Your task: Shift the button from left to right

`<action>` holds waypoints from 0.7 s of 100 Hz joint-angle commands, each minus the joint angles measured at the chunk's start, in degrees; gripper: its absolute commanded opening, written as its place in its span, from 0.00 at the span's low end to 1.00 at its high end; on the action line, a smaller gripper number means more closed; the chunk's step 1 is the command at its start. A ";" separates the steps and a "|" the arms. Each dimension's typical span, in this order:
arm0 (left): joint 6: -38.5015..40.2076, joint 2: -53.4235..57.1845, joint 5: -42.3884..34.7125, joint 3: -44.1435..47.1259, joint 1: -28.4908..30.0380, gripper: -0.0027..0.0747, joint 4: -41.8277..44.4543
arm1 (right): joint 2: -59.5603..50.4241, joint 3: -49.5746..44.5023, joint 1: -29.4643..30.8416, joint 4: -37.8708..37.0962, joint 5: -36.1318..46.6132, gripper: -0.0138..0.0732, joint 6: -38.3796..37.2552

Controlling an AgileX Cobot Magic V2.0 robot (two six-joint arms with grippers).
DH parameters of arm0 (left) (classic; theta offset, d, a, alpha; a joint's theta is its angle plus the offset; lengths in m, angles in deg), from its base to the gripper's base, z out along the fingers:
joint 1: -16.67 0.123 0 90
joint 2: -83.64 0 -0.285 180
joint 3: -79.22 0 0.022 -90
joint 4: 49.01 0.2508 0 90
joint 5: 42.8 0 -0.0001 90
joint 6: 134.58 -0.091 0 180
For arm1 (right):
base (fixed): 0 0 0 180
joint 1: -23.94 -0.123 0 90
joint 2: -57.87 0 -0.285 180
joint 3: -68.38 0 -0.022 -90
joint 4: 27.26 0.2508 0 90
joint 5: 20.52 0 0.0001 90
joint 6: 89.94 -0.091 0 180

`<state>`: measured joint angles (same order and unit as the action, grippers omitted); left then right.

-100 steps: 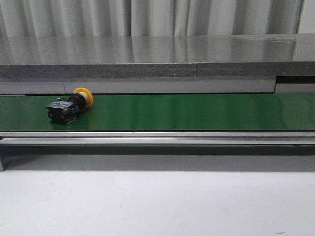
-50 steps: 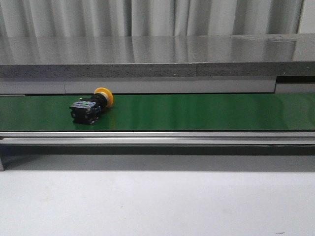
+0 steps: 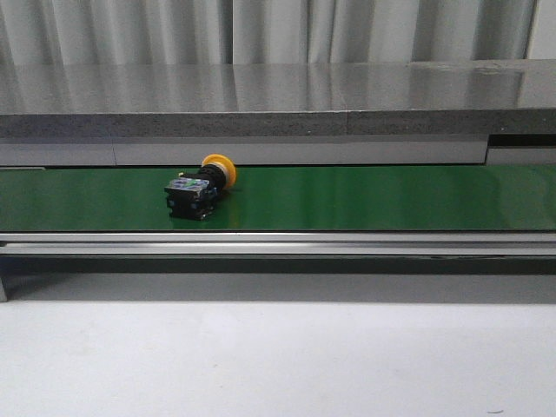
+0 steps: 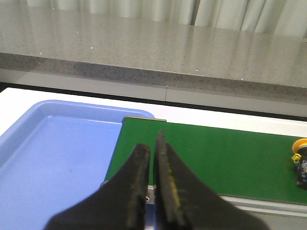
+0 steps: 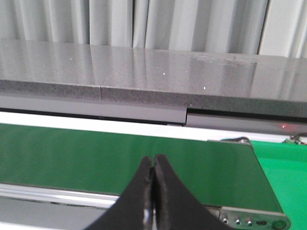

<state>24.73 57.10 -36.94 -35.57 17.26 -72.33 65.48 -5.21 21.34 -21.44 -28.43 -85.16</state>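
**Position of the work piece.** Button (image 3: 201,184): lying on its side on the green top of the desk (image 3: 373,198), in the left half and toward the rear edge. Orange cap pointing back and to the right, dark boxy base toward the front. Visible in the left wrist view only at the frame edge (image 4: 301,160), well apart from the fingers. Absent from the right wrist view. Not yet gripped, with the transfer to the right side judged already under way.

**State of the end effectors.**
- Left end effector (image 4: 151,139): closed to a thin slit, gripping nothing, poised over the left end of the desk beside a blue tray (image 4: 53,153).
- Right end effector (image 5: 153,163): closed, tips touching, empty, poised over the near rail of the desk toward its right end.

**Handling properties (judged, not measured).**
- Probably light and rigid, with a moulded plastic body.
- Unlikely to deform or crack under a moderate grip.
- Smooth, rounded cap, so liable to slip between the pads and to roll the unit.
- Lying on its side, so likely to pivot or rock if pushed from one side only.

**Recommended grip.**
- Open the chosen end effector fully before descending.
- Take hold across the two flat sides of the dark base, pads parallel to those faces.
- Avoid the orange cap and the narrow neck behind it.
- Close evenly from both sides, then lift straight up before traversing right.
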 commanded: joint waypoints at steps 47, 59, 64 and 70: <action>0.04 -0.39 -3.67 -1.57 -0.42 0.04 -0.62 | 35.11 35.17 -0.13 4.00 -25.35 0.08 0.10; 0.04 -0.39 -3.67 -1.57 -0.42 0.04 -0.62 | 42.68 39.97 -0.13 5.21 -25.70 0.08 0.10; 0.04 -0.39 -3.67 -1.57 -0.42 0.04 -0.62 | 45.39 41.32 -0.13 5.21 -25.55 0.08 0.10; 0.04 -0.39 -3.67 -1.57 -0.42 0.04 -0.62 | 47.61 42.55 -0.13 5.21 -25.42 0.08 0.10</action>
<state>24.73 57.10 -36.90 -35.57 17.26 -72.33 109.80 33.74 21.34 -16.91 -56.93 -85.16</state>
